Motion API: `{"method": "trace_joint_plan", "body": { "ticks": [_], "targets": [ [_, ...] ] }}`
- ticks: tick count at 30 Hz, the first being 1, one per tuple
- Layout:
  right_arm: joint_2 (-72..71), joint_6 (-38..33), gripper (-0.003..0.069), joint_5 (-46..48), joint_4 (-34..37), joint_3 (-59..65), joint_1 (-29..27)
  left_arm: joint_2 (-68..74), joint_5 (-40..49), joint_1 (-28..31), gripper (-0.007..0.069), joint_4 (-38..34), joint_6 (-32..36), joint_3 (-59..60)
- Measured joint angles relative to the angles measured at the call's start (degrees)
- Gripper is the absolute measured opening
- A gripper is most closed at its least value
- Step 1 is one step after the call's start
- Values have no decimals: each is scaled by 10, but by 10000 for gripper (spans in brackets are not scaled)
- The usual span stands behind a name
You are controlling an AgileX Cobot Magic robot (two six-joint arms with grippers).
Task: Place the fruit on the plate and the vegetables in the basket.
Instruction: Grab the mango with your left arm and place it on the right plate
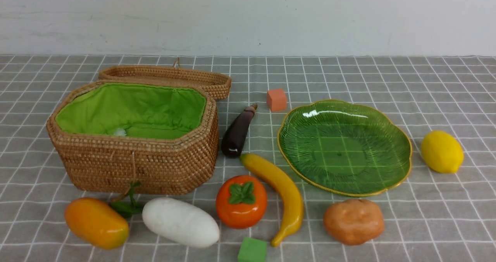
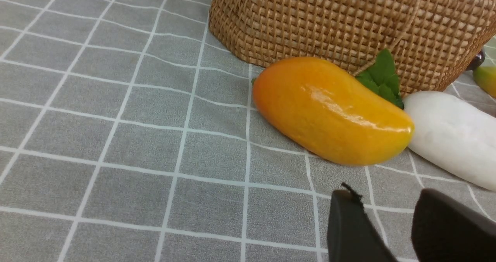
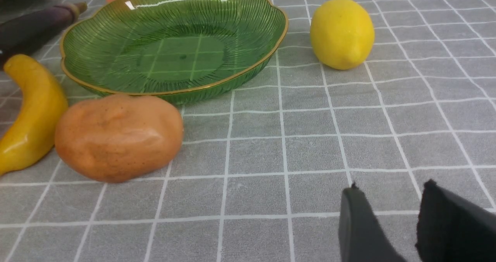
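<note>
Front view: shows mango (image 1: 96,223), radish (image 1: 180,222), persimmon (image 1: 241,202), banana (image 1: 285,194) and potato (image 1: 353,221) along the surface's (image 1: 445,223) near edge, lemon (image 1: 441,152) toward its right edge, eggplant (image 1: 237,132) between open basket (image 1: 147,165) and plate (image 1: 345,149). Wrist views: find left gripper (image 2: 387,204) and right gripper (image 3: 391,192) both parted, gripping nothing.

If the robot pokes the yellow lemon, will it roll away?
Probably: the lemon is rounded and sits free on the flat tablecloth. Its smooth skin might slip in a pinch. It looks stiff, so likely won't squash.
</note>
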Motion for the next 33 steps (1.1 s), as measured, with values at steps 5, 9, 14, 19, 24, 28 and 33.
{"method": "trace_joint_plan", "body": {
  "ticks": [5, 9, 14, 19, 24, 28, 33],
  "targets": [
    [0, 0, 241, 0, 0, 0, 0, 0, -41, 0, 239, -48, -24, 0],
    [0, 0, 241, 0, 0, 0, 0, 0, -86, 0, 239, -134, -76, 0],
    [0, 0, 241, 0, 0, 0, 0, 0, -176, 0, 237, -273, -115, 0],
    [0, 0, 241, -1, -2, 0, 0, 0, -153, 0, 141, -301, -111, -31],
    [0, 67, 241, -48, 73, 3, 0, 70, -12, 0, -13, -287, -6, -152],
    [0, 143, 241, -107, 173, 3, 0, 141, 94, 0, -13, -281, 89, -216],
    [0, 172, 200, -96, 261, -18, 8, 293, 265, 0, -13, -252, 283, -301]
  ]
}}
